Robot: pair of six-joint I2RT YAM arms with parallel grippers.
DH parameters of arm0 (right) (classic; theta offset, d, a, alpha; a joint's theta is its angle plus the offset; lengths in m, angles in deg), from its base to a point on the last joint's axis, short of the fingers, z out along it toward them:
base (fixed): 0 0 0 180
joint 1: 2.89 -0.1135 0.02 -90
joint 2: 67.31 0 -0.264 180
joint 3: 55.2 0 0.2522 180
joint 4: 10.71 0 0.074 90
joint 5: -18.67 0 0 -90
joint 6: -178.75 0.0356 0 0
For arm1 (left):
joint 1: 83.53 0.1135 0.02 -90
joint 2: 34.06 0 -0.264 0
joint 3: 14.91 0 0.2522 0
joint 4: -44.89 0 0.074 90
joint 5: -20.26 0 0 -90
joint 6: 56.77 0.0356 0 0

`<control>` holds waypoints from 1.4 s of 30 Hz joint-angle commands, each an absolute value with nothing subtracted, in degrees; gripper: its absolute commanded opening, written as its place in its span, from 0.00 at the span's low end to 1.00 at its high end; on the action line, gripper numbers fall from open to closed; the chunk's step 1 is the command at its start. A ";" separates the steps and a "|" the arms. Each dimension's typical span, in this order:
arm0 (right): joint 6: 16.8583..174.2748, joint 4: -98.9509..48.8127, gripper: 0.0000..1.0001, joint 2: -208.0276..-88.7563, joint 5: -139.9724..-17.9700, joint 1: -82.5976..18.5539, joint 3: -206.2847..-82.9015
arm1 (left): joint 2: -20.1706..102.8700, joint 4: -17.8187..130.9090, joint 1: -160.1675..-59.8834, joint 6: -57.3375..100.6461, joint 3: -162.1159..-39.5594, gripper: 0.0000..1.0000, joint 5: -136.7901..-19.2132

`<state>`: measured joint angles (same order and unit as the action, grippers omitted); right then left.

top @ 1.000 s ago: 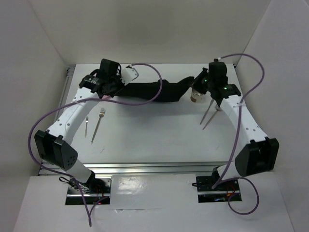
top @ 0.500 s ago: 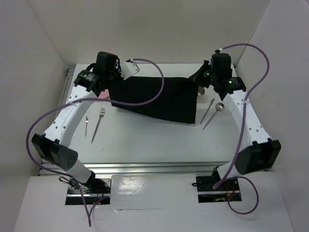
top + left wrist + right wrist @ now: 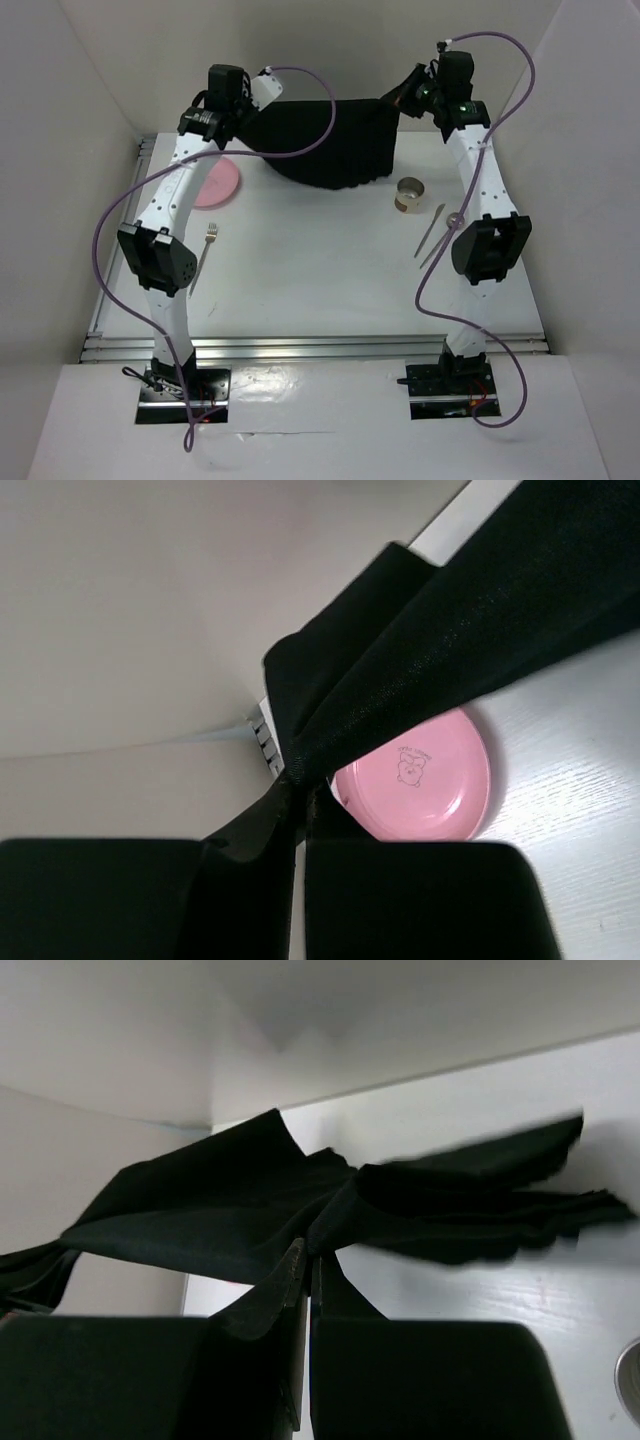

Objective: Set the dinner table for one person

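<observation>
The bench (image 3: 320,290) lies white and rail-edged under everything. Above its far edge the mat (image 3: 355,140) is held stretched between both arms, presumably to be spread flat. One corner each is pinched tight by the left fingers (image 3: 290,798) and the right fingers (image 3: 296,1262) (no gap is seen). The print on the plate (image 3: 415,785) is shown only by the left wrist view.

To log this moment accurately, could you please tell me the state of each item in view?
Left hand: shut on placemat.
Right hand: shut on placemat.
Placemat: held up, sagging between both hands.
Pink plate: flat on table.
Cup: upright on table.
Fork: lying flat.
</observation>
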<state>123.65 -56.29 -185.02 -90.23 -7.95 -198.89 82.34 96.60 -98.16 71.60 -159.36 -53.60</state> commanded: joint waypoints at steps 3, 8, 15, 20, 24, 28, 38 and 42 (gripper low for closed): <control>121.10 -41.10 0.00 -169.48 -85.58 -5.18 -185.66 | 71.33 87.39 -95.57 70.85 -150.52 0.00 -54.16; 120.48 -39.33 0.00 -160.05 -86.79 -5.18 -162.95 | 63.78 79.33 -95.57 71.38 -129.69 0.00 -56.21; 122.41 -39.33 0.00 -147.30 -91.62 -5.18 -129.02 | 52.97 79.30 -95.57 72.78 -104.46 0.00 -62.17; 121.80 -43.97 0.00 -141.50 -93.91 -5.18 -118.10 | 45.76 84.47 -97.23 75.50 -88.65 0.00 -66.65; 123.11 -51.01 0.12 -137.02 -90.85 -5.18 -114.76 | 40.58 88.86 -100.22 77.35 -81.59 0.11 -70.08; 125.57 -57.07 0.52 -130.97 -89.79 -5.18 -109.40 | 39.86 95.45 -102.07 77.36 -79.29 0.41 -71.59; 126.02 -58.94 0.54 -124.85 -85.65 -5.18 -110.70 | 40.73 103.52 -102.07 73.77 -86.23 0.81 -75.56; 125.23 -51.56 0.02 -134.09 -86.88 -5.18 -111.41 | 49.24 95.50 -102.07 62.26 -90.36 0.75 -68.09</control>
<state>125.79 -58.08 -128.67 -86.73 -5.24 -109.43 44.97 102.16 -102.05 70.66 -87.08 -72.24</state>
